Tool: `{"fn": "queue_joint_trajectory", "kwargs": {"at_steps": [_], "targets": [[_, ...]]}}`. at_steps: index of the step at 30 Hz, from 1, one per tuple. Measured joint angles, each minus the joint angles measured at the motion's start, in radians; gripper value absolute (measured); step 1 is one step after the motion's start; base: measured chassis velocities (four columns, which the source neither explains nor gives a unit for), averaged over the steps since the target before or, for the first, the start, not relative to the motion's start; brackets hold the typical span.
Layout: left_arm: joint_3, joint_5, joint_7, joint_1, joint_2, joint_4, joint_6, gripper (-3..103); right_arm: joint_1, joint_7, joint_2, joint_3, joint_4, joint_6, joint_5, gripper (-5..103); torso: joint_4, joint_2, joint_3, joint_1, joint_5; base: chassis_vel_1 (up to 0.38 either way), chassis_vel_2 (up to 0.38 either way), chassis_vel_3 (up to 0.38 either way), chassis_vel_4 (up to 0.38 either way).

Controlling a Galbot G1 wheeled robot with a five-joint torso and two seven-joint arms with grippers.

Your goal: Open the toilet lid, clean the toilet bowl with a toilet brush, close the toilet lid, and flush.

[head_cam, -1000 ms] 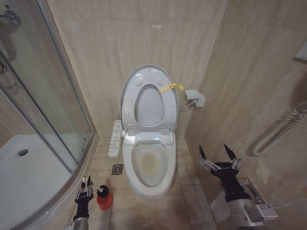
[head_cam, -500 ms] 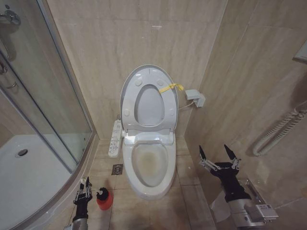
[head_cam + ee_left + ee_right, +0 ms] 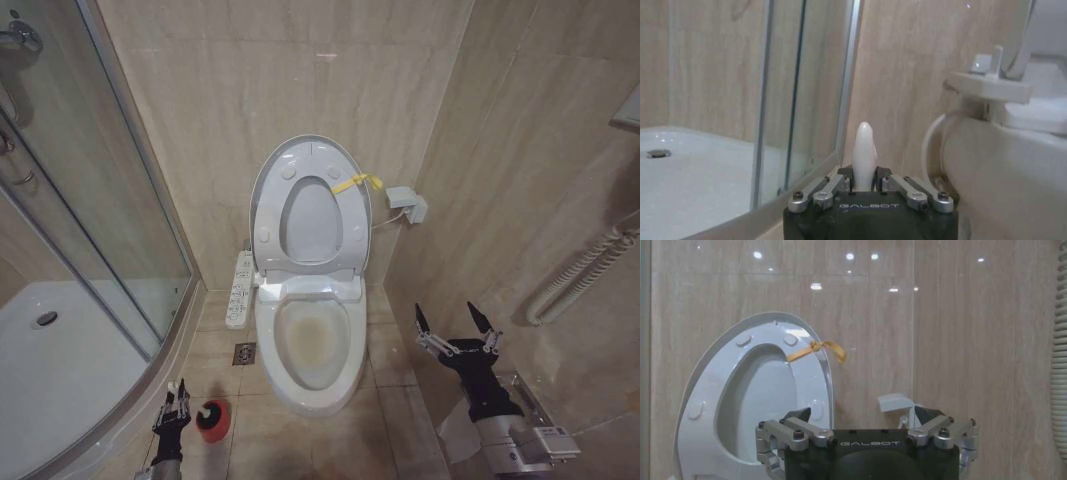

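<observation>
Left gripper (image 3: 172, 404): low by the shower glass, left of the toilet bowl (image 3: 310, 345), fingers clamped on the toilet brush (image 3: 863, 152) handle, beside the red holder cup (image 3: 212, 420).
Right gripper (image 3: 457, 330): right of bowl, raised, fingers spread wide, empty.
Toilet lid (image 3: 310, 205): upright against the wall.

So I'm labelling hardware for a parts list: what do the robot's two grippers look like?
Both grippers are alike: a black body with white "GALBOT" lettering, silver metal linkages fastened with small dark screws, and slim dark fingers that taper to points. The right gripper sits on a black wrist above a silver-grey block. The left gripper has the same black body with silver links.
</observation>
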Motion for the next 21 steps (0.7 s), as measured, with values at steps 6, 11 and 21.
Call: {"fn": "queue_joint_trajectory", "kwargs": {"at_steps": [6,11,21], "targets": [[0.004,0.062,0.008,-0.054,0.001,0.071,-0.002,22,0.0,0.0,0.0,0.0,0.0,0.0,0.0,100,-0.0006,0.0,0.0,0.0,0.0001,0.0,0.0,0.0,0.0],[0.005,0.119,-0.009,-0.061,-0.004,0.087,-0.005,22,0.0,0.0,0.0,0.0,0.0,0.0,0.0,100,-0.0002,0.0,0.0,0.0,0.0003,0.0,0.0,0.0,0.0],[-0.041,0.236,-0.005,-0.027,-0.009,0.051,-0.005,22,0.0,0.0,0.0,0.0,0.0,0.0,0.0,100,0.0,0.0,0.0,0.0,0.0001,0.0,0.0,0.0,0.0]]}}
